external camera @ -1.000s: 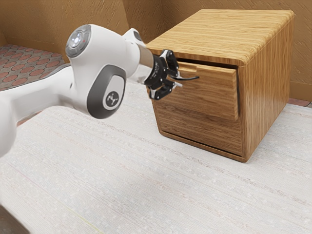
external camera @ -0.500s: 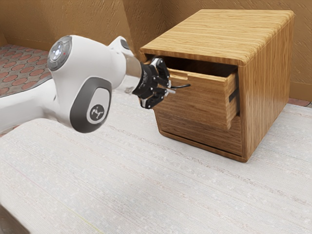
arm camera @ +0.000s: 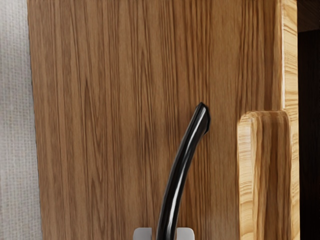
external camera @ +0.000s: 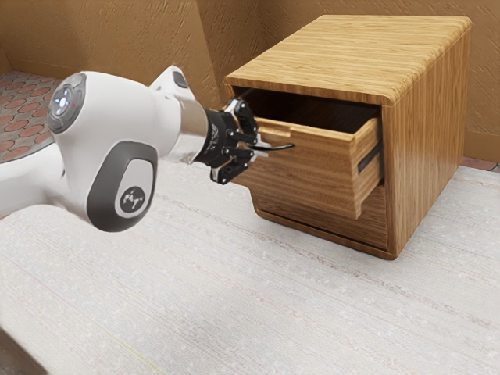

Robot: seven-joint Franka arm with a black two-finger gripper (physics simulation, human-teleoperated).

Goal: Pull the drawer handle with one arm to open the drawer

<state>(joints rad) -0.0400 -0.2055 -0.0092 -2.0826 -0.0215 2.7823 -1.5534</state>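
At the exterior view's right, a wooden cabinet (external camera: 367, 55) sits on the pale textured table surface (external camera: 234, 297), with a tan wall (external camera: 117, 31) behind it. A strip of patterned floor (external camera: 31, 101) shows far left. The upper drawer (external camera: 312, 168) stands partly out of the cabinet, projecting toward the exterior view's left. A dark gap is open above it, and the drawer's side wall with its corner joint is exposed on the right. The lower panel (external camera: 328, 207) under the drawer sits back in the cabinet face. The white arm (external camera: 117, 156) comes in from the exterior view's left at roughly drawer height. The black gripper (external camera: 251, 146) is right at the drawer front. Its fingers are narrowed down and clamped on the black drawer handle (external camera: 275, 146) from two sides, with nothing else in the grasp. In the wrist view the drawer handle (arm camera: 182, 170) arcs away from the hand as a thin glossy bar. Its far end is fixed into the wood-grain drawer (arm camera: 115, 125) front. Two pale finger pads (arm camera: 142, 233) sit tight against the bar, one on each side, at its near end. The table surface (arm camera: 15, 125) shows as a strip beside the drawer front.
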